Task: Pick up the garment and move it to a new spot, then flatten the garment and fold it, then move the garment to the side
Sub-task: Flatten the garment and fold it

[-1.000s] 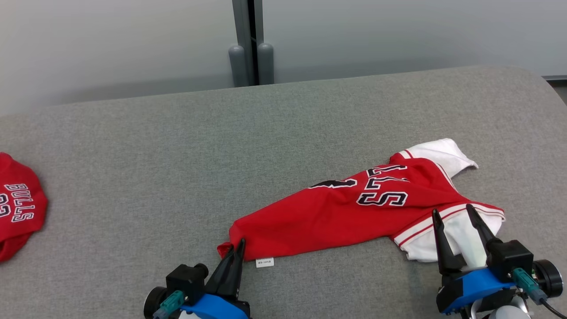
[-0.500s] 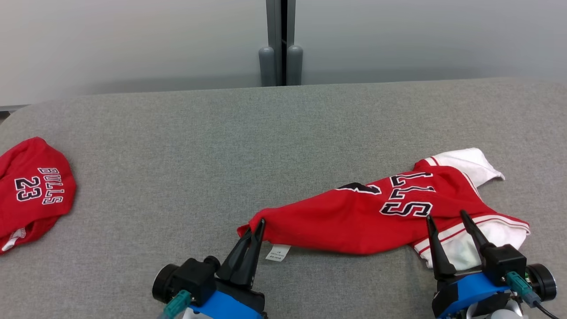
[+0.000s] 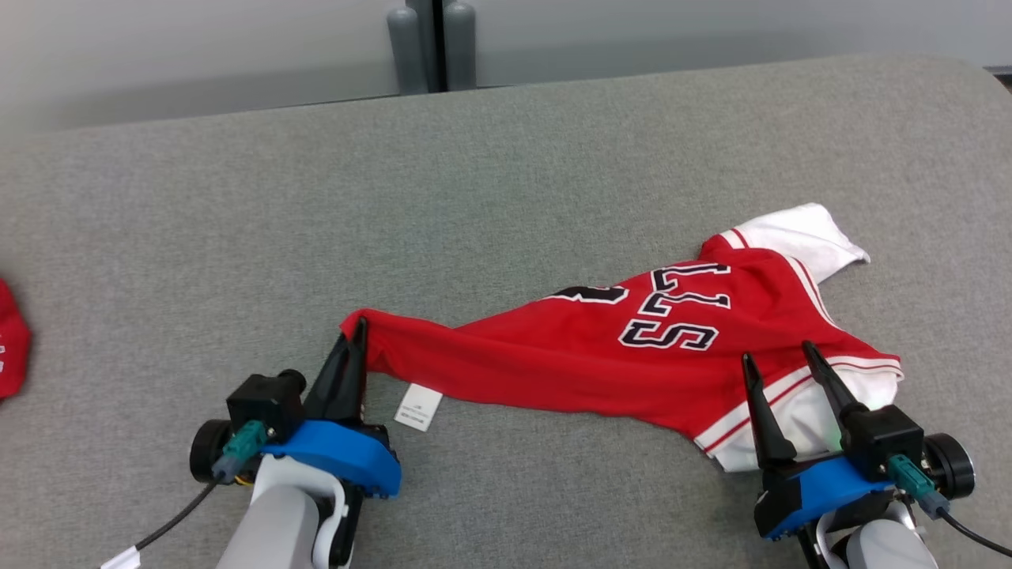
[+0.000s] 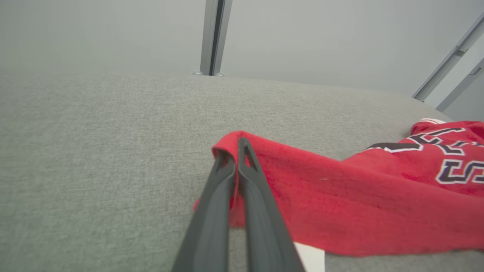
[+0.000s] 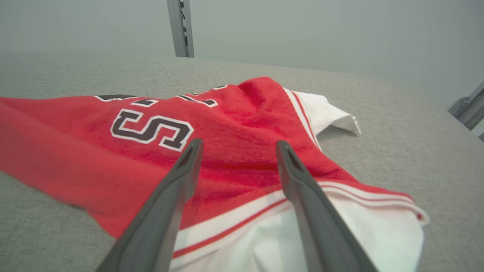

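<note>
Grey woven tabletop (image 3: 506, 174) | rumpled red jersey (image 3: 601, 367) | left gripper (image 3: 360, 328) pinching hem | right gripper (image 3: 776, 352) jaws spread

A second red garment (image 3: 11, 341) is cut off by the head view's left edge; print on the white tag (image 3: 419, 407) looks illegibly small.

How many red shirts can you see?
2. One red jersey lies spread at the middle right; another red garment peeks in at the left edge, mostly cut off.
</note>
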Controlling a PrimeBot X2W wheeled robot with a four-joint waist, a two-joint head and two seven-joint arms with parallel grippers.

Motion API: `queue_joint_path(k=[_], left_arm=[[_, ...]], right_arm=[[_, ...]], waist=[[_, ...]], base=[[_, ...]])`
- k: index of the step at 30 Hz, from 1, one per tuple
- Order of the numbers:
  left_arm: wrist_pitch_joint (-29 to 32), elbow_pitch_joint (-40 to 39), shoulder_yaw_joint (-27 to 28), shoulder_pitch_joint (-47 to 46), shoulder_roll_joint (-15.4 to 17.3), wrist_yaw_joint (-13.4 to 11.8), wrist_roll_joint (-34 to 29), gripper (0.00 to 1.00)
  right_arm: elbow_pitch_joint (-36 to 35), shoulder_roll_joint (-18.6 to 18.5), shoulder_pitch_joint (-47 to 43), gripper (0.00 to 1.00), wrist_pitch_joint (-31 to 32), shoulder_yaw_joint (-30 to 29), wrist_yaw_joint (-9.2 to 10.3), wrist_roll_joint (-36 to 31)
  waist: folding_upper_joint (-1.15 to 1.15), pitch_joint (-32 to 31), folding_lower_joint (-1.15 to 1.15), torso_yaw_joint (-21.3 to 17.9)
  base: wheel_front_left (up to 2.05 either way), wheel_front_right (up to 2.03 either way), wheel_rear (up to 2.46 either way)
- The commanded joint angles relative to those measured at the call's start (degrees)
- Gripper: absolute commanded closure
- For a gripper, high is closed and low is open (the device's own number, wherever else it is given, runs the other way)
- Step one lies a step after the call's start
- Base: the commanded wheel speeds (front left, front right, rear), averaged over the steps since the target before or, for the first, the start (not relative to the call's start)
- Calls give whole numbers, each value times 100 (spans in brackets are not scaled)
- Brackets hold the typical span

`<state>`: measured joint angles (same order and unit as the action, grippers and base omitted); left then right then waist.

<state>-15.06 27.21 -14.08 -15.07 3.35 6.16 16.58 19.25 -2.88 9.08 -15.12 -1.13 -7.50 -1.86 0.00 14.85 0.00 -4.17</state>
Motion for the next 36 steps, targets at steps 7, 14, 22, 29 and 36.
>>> queue_joint_path(k=[7,14,22,29,36], left_arm=[[-17,1032,601,-932,77,-263,-62,0],[-16,806,1139,-968,30,-252,-87,0],[-16,405,1164,-296,-30,46,-91,0],[-16,221,977,124,-45,134,165,0],[-14,38,782,258,-51,153,309,0]], right_arm=[[-28,-5,275,0,-6,116,2,103],[-30,-3,347,0,-6,127,2,170],[-10,-5,365,0,-6,190,2,253],[5,-4,323,0,-6,183,2,295],[12,-4,283,0,-6,161,2,290]], waist=[[0,435,0,-210],[0,501,0,-123],[0,417,0,-59],[0,408,0,-152],[0,415,0,-222]], base=[[0,0,0],[0,0,0],[0,0,0],[0,0,0],[0,0,0]])
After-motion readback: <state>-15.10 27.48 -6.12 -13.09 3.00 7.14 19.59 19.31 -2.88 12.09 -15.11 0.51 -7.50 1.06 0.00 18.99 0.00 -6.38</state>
